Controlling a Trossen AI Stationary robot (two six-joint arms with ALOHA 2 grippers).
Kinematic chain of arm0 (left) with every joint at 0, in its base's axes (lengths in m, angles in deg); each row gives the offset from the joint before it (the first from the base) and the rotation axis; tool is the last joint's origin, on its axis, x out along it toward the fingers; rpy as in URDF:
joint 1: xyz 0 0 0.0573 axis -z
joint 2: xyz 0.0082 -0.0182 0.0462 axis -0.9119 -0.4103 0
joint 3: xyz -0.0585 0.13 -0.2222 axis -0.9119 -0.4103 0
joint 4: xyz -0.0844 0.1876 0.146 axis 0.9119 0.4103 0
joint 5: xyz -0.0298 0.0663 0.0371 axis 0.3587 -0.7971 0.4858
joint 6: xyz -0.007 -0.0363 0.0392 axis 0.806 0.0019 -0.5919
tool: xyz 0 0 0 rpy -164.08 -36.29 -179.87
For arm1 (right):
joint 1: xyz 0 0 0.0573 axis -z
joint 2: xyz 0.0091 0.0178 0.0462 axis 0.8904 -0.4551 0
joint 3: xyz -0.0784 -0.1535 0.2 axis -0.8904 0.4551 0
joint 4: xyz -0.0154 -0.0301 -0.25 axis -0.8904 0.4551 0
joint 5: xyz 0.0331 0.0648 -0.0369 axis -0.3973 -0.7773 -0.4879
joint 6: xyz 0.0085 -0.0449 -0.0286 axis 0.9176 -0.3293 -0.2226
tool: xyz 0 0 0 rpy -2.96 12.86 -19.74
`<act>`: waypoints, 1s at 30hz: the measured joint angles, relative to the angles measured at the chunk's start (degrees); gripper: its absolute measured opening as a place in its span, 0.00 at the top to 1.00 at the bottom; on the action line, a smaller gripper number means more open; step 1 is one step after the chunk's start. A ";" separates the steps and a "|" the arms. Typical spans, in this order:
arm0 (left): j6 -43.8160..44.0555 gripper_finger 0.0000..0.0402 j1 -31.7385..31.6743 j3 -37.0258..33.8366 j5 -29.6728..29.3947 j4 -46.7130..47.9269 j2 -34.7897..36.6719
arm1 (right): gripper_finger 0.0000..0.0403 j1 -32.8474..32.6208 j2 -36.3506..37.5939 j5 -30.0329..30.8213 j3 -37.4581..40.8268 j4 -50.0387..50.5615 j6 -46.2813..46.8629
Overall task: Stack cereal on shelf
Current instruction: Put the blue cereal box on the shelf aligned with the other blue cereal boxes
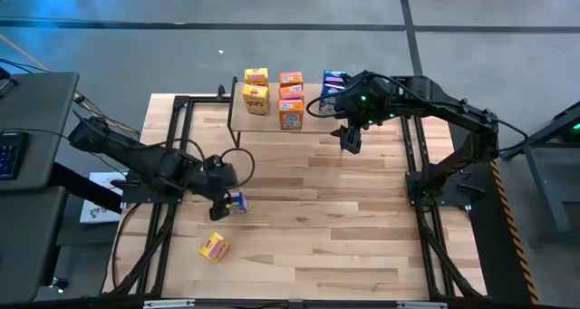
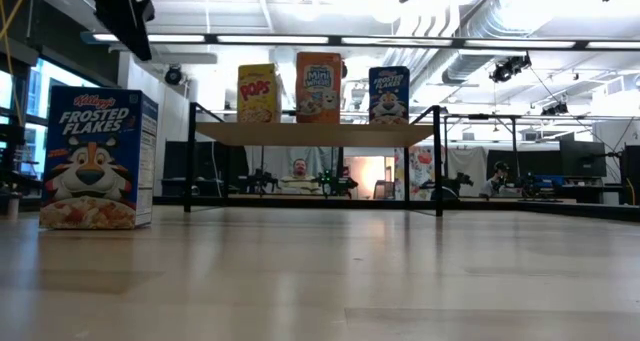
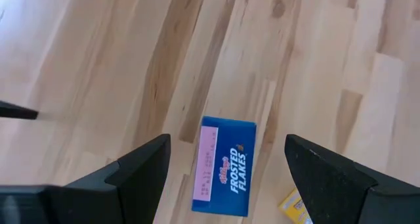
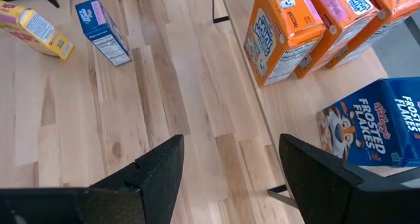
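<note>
Yellow [image 1: 256,88], orange [image 1: 291,96] and blue [image 1: 333,87] cereal boxes stand on the shelf [image 1: 265,124] at the table's far side; the low view shows them on its top [image 2: 315,133]. One blue cereal box [image 1: 238,201] [image 2: 95,159] stands upright on the table at the left. My left gripper [image 3: 228,145] hangs open above it, pointing steeply down, a finger off to each side of the box [image 3: 225,175], clear of it. A yellow box [image 1: 215,246] lies on the table nearer the front. My right gripper [image 4: 230,178] hovers open and holds nothing, in front of the shelf's right end [image 1: 349,144].
The black frame rails [image 1: 172,146] [image 1: 412,155] run along both sides of the wooden table. The yellow lying box [image 3: 295,207] is close to the blue one. Bare tabletop [image 1: 326,218] stretches between the shelf and the front edge.
</note>
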 joint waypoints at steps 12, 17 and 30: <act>-0.70 0.27 0.00 0.00 0.85 2.54 -7.72 | 0.40 0.00 0.00 -0.01 0.00 0.05 0.27; -2.00 0.27 -0.02 0.00 2.81 3.24 -8.99 | 0.40 0.00 0.00 0.00 0.00 0.28 0.22; -0.47 0.27 -0.04 0.00 2.85 5.31 -10.02 | 0.40 0.00 0.00 0.01 0.00 0.28 -0.15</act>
